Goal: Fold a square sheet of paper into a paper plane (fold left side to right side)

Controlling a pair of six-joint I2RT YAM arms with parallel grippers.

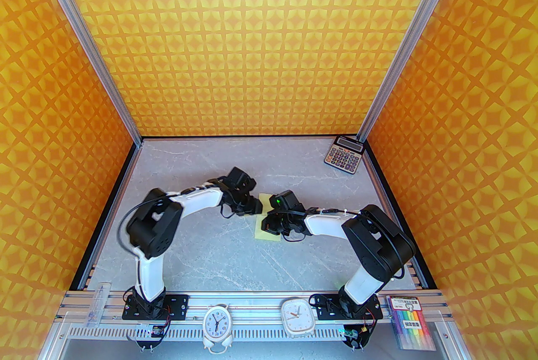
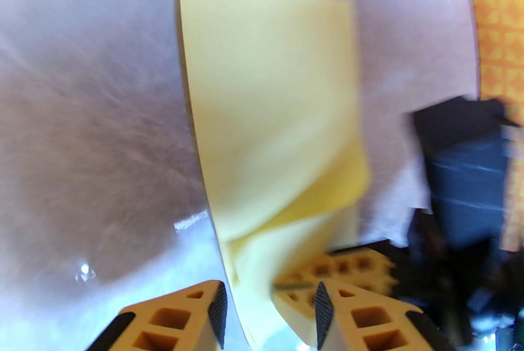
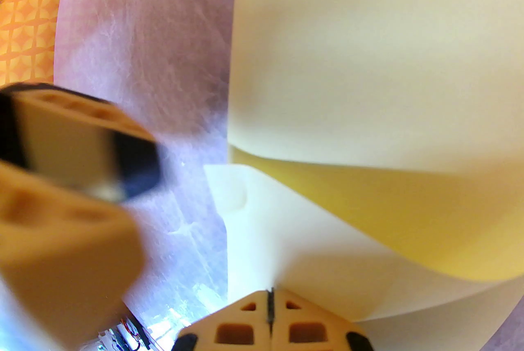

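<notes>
The square sheet of paper [image 1: 269, 235] is pale yellow and lies mid-table between both grippers. In the left wrist view the square sheet of paper [image 2: 270, 95] is curled over onto itself, its near part lifted off the table. My left gripper [image 2: 270, 312] is open, its fingers clear of the paper. My right gripper [image 3: 270, 312] is shut on the lifted edge of the sheet [image 3: 368, 54]. From above, the left gripper [image 1: 254, 208] and right gripper [image 1: 267, 224] nearly meet over the paper. No folded plane is in view.
A grey calculator [image 1: 344, 155] lies at the table's far right corner. A pack of coloured markers [image 1: 411, 322] and two white clocks [image 1: 216, 324] [image 1: 296, 315] sit on the front rail. Orange patterned walls enclose the table [image 1: 201, 249].
</notes>
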